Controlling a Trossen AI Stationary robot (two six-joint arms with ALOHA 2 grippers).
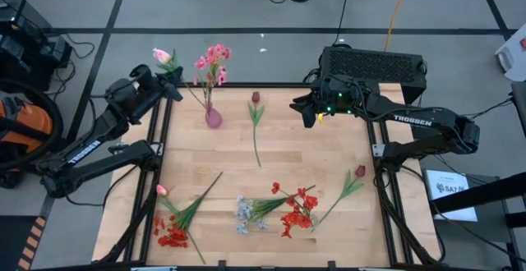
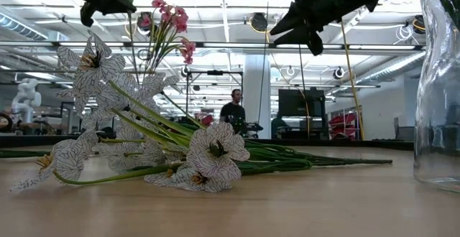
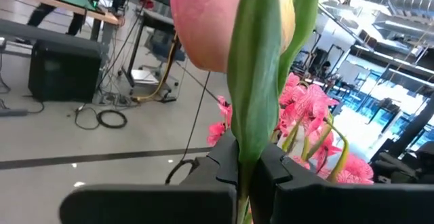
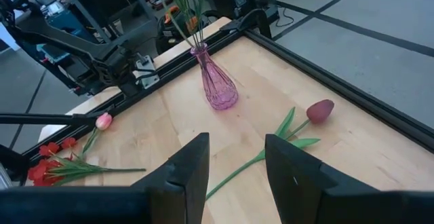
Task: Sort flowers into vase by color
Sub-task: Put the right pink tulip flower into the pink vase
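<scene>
The left gripper (image 1: 170, 80) hangs over the table's far left corner with its jaws clamped on the green stem of a pink bud (image 1: 161, 55), the bloom pointing away from the table past the far edge; in the left wrist view the bud (image 3: 207, 20) and its leaf rise straight up out of the closed fingers (image 3: 227, 166). Just beside it, the pink vase (image 1: 213, 117) stands upright on the wooden table (image 1: 329, 152) near the far edge, holding a pink spray (image 1: 212, 57) whose stems run up out of its narrow neck. The right gripper (image 1: 302, 107) hovers over the far side of the table with its jaws apart and nothing between them. Between vase and right gripper lies a maroon tulip (image 1: 256, 97), its stem running lengthwise toward the near edge, head at the far end. A second maroon tulip (image 1: 360, 171) lies on a slant near the right side, head toward the right. Along the near edge lie red clusters (image 1: 297, 213), a pale bunch (image 1: 244, 214), another pink bud (image 1: 162, 190) and more red blooms (image 1: 171, 233)
</scene>
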